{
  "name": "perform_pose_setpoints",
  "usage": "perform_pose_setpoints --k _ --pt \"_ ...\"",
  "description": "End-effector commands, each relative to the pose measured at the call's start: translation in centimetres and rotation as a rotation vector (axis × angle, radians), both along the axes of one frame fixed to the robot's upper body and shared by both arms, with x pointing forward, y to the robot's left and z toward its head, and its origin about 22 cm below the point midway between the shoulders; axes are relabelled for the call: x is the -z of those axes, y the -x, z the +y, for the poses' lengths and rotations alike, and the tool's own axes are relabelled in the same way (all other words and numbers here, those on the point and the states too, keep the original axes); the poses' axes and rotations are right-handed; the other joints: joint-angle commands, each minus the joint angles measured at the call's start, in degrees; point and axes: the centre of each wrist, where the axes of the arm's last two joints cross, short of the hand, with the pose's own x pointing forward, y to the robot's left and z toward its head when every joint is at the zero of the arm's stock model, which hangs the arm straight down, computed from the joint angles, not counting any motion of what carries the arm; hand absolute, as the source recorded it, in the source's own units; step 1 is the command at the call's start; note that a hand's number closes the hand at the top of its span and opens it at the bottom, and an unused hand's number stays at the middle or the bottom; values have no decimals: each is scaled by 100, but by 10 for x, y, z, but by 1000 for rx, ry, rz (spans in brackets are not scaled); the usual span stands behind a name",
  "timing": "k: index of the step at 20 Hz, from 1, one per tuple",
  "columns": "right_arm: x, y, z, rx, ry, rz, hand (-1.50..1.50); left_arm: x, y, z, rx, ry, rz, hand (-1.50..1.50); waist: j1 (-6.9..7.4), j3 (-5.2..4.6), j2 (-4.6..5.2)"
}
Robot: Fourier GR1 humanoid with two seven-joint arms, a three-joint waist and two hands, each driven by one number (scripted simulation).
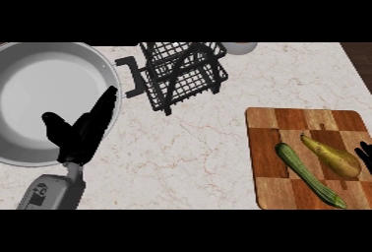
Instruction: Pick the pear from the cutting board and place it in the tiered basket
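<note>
Head view: we see the pear on the cutting board at the bench's right edge; right hand fingers barely visible, can't tell; left hand open, empty.

- A kitchen: a marble-patterned counter fills the view.
- A large steel pan, a black wire tiered basket and a wooden cutting board sit on it.

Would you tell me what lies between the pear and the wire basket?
In the head view, only bare cutting board and marble counter separate the pear from the basket; the cucumber lies beside the pear, lower left.
</note>
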Motion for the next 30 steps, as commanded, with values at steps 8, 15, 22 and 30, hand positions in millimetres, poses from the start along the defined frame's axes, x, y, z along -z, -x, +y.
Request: perform_pose_setpoints --k 8,15,22,30 --pt "3 -47 5 4 -58 16 -150 11 3 -20 19 16 55 0 14 17 59" --pt "28 -69 1 30 -50 46 -150 5 6 -23 21 8 31 0 44 21 63" --pt "35 -76 8 0 -54 31 -150 9 9 -16 32 14 40 0 39 21 61" --pt "50 -77 28 -152 -13 40 150 1 4 -22 19 -7 33 0 32 24 62"
